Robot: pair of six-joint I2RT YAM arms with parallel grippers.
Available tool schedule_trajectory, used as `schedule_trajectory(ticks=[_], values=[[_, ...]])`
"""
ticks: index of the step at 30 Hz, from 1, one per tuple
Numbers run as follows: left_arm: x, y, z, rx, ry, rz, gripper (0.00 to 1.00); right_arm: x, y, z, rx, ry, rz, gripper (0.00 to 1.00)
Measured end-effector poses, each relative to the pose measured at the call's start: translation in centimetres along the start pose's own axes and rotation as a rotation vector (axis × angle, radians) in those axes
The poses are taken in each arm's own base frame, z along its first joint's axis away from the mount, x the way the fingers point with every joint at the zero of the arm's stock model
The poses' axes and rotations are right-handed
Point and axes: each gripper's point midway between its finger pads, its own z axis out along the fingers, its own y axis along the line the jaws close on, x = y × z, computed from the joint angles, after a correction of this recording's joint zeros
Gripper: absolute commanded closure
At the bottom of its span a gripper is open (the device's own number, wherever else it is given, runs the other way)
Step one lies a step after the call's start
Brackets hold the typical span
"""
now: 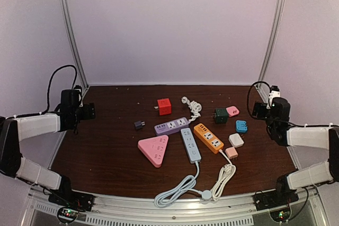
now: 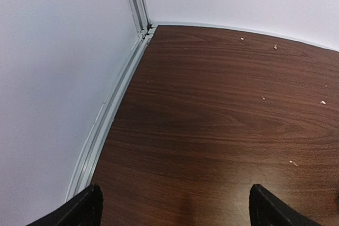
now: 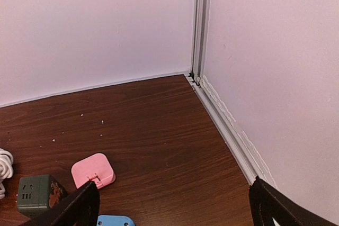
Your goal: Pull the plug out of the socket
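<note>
Overhead and wrist views of the desk. The left gripper hangs over the bare upper-left corner of the desk. Its jaws stand wide apart with nothing between them. The right gripper hangs near the upper-right corner, its jaws likewise spread and empty.

All the sockets and plugs lie at the centre of the overhead view, well apart from both grippers. We see a purple power strip, a blue power strip and an orange power strip fanned side by side. A pink triangular socket block lies to their lower left and a red cube socket above them. A small black plug lies just beside the left end of the purple power strip. A peach plug sits at the lower-right end of the orange power strip.

To the right we find a green cube socket with a pink adapter near it. A blue adapter and a white adapter lie lower right of these.

We cannot tell from these views which plug is seated in a socket.
</note>
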Motion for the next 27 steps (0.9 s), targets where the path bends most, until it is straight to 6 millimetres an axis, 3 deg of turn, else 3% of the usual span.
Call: schedule_trajectory(ticks=[6,10,12,17,21,27], values=[[0.6,1.6,1.3,-0.086,-0.095,0.029,0.02,1.6,-3.4,0.1,0.069,-0.056,0.039,0.0],[3.1,2.3,2.3,-0.128,-0.122,0.067,0.02,3.3,-4.5,0.6,0.081,-0.053,0.041,0.0],[3.6,2.3,2.6,-0.132,-0.133,0.086,0.02,3.2,-4.4,0.8,0.073,-0.06,0.037,0.0],[2.7,1.8,2.6,-0.111,-0.227,0.103,0.02,2.2,-4.3,1.4,0.055,-0.137,0.036,0.0],[1.3,1.1,1.8,-0.062,-0.326,0.108,0.02,4.4,-4.5,2.3,0.041,-0.104,0.007,0.0],[2.5,-0.2,1.6,0.017,-0.344,0.161,0.02,3.7,-3.1,2.3,-0.033,-0.132,-0.02,0.0]])
